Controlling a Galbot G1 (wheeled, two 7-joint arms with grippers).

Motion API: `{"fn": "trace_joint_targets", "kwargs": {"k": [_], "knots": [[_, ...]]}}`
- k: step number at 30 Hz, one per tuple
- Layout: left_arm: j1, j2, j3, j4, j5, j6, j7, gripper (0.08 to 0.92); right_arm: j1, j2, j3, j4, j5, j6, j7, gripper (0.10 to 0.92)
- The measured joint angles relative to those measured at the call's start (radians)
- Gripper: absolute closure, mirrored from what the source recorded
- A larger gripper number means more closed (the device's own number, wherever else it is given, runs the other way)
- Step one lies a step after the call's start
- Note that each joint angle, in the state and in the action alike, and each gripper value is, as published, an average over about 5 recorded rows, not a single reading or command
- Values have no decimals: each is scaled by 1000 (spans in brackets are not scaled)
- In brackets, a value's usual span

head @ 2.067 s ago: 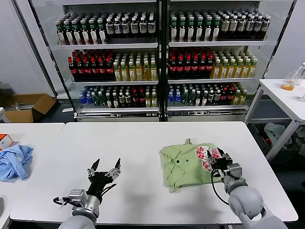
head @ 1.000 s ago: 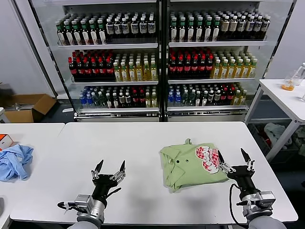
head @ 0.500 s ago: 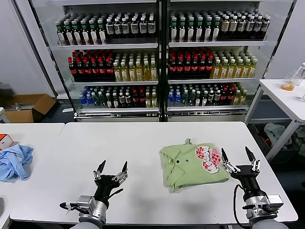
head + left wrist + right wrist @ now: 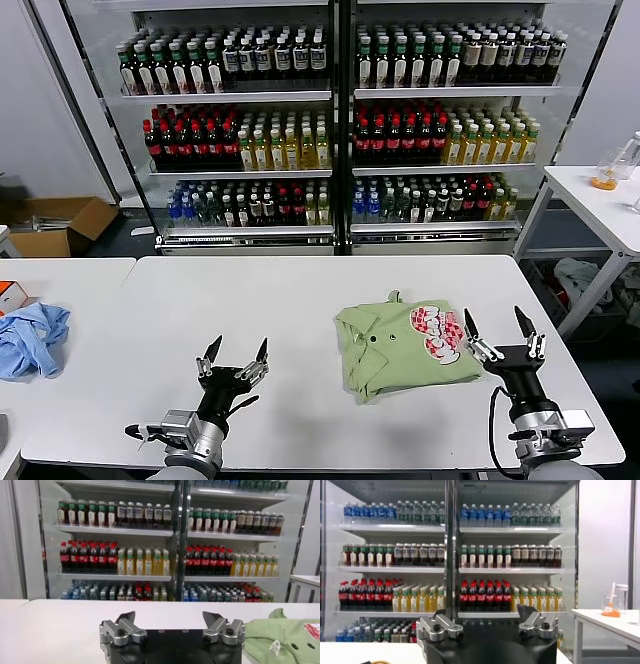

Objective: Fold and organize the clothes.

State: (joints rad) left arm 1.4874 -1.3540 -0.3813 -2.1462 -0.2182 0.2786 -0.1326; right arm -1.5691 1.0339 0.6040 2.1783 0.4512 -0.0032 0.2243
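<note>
White table (image 4: 300, 300), folded shirt (image 4: 395, 350) lying crosswise – collar leftward, left hand (image 4: 233, 362), right hand (image 4: 497, 335) – both spread, empty

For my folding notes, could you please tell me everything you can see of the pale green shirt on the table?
The pale green shirt looks like soft cotton. It lies folded into a compact, roughly square bundle on the white table, right of centre. Its collar points to the left, small dark buttons show on the left part, and a red-and-white printed graphic lies on the right part. In the left wrist view a small white tag shows on it. Only the table touches it: the right claw stands open just beside its right edge, clear of it.
</note>
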Motion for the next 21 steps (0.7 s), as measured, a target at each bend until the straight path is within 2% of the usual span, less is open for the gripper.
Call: {"fn": "trace_joint_targets", "kwargs": {"k": [21], "knots": [[-13,3,4,3,-2,0,7,177,7,-14,-11,14,-45,-3,25,203]]}}
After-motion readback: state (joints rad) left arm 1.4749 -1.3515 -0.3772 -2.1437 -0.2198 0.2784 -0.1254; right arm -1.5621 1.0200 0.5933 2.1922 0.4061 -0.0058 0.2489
